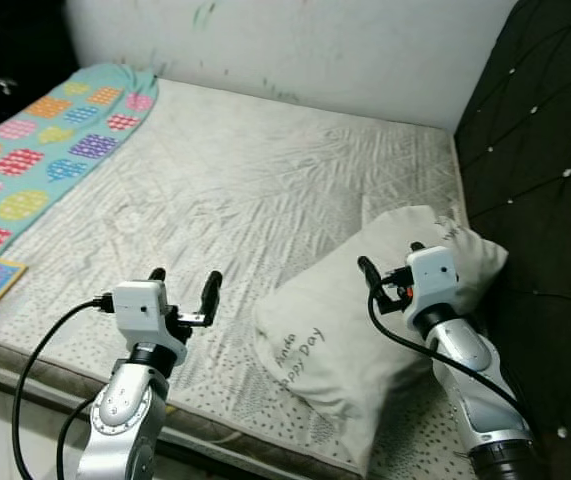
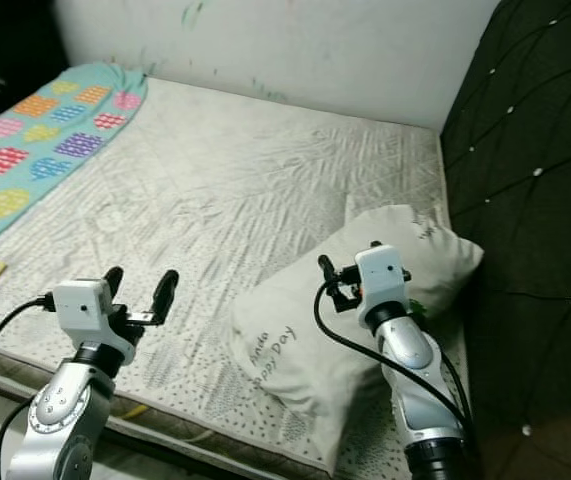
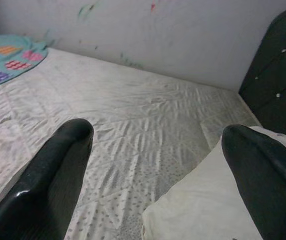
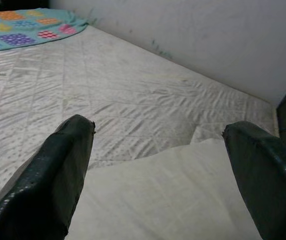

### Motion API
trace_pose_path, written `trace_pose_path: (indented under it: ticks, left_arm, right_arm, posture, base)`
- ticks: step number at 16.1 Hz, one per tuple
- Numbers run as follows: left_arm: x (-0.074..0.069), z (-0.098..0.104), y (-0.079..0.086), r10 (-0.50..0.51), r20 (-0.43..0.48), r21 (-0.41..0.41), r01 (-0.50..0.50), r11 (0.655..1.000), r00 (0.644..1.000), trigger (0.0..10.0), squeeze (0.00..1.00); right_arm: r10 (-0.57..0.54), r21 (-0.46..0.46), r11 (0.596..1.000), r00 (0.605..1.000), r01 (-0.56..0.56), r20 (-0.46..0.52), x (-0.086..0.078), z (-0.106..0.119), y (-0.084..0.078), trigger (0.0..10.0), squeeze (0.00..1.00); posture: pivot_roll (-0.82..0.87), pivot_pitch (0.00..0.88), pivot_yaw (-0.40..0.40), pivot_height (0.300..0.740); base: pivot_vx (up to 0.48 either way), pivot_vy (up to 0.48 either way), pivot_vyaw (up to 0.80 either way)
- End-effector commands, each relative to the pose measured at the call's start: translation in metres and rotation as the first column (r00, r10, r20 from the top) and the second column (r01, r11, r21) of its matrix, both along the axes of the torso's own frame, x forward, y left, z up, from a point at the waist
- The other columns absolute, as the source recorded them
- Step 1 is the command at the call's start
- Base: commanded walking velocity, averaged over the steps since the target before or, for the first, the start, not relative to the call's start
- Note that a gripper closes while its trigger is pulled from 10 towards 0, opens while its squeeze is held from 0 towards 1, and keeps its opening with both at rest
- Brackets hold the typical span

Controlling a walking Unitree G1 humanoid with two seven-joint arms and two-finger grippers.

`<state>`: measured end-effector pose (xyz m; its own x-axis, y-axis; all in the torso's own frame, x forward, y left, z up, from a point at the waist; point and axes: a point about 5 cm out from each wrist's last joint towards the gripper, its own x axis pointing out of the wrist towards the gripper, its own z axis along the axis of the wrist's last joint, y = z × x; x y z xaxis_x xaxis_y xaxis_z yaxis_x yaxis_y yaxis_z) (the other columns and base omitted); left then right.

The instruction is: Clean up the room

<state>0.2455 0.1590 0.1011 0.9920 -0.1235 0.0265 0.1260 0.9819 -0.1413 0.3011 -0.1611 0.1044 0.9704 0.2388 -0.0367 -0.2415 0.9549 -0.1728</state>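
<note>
1. White quilted mattress [image 1: 245, 190] fills the bed ahead of both grippers, bare of any sheet, running back to a pale wall [image 1: 315, 50] marked with a few green smudges.
2. Left gripper [image 1: 183, 288] is raised above the mattress's near edge, its two black fingers spread apart with nothing between them.
3. Right gripper [image 4: 158, 170] hangs over a cream pillow [image 1: 365, 320], fingers likewise parted and empty (its wrist view shows the pillow's cloth directly beneath and ahead of the gap).
4. That pillow lies just to the right of the left gripper and under the right one, tilted across the mattress's near right corner, with dark cursive lettering printed near its lower end.
5. Beyond the right gripper, on its outer side, a dark tufted headboard [image 1: 545, 180] stands against the bed.
6. Far off the left gripper's outer side, a teal blanket [image 1: 45, 150] with coloured patches lies along the mattress's edge.
</note>
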Motion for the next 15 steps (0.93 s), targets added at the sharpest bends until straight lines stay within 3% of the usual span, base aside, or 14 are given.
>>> trace_pose_path:
  ticks: [1, 3, 10, 15]
  left_arm:
    - [0.0006, -0.0008, 0.003, 0.013, -0.01, 0.005, -0.013, 1.0, 1.0, 10.0, 0.0]
    - [0.001, -0.0004, 0.0025, 0.01, -0.01, 0.001, -0.01, 1.0, 1.0, 10.0, 0.0]
    - [0.0025, 0.0, -0.0017, 0.002, -0.007, -0.006, -0.002, 1.0, 1.0, 10.0, 0.0]
    - [0.0028, 0.0012, -0.0024, 0.005, 0.006, -0.008, -0.005, 1.0, 1.0, 10.0, 0.0]
  right_arm:
    - [-0.002, 0.002, 1.0, 1.0, 0.002, -0.001, 0.0009, 0.0009, -0.0006, 10.0, 0.0]
    - [-0.003, 0.004, 1.0, 1.0, 0.003, 0.0, 0.0008, 0.0015, -0.0003, 10.0, 0.0]
    - [-0.001, 0.001, 1.0, 1.0, 0.001, 0.005, 0.0005, 0.0027, -0.0005, 10.0, 0.0]
    - [0.004, -0.002, 1.0, 1.0, -0.004, 0.006, 0.0015, 0.0034, 0.0007, 10.0, 0.0]
  posture:
    - [-0.01, 0.031, -0.046, 0.74]
    - [-0.02, 0.036, -0.046, 0.74]
    - [-0.02, 0.041, -0.05, 0.74]
    - [-0.03, 0.042, -0.053, 0.74]
  base:
    - [0.0, 0.0, -0.8]
    - [0.0, 0.369, -0.8]
    - [0.0, 0.48, 0.0]
    - [0.0, 0.0, 0.0]
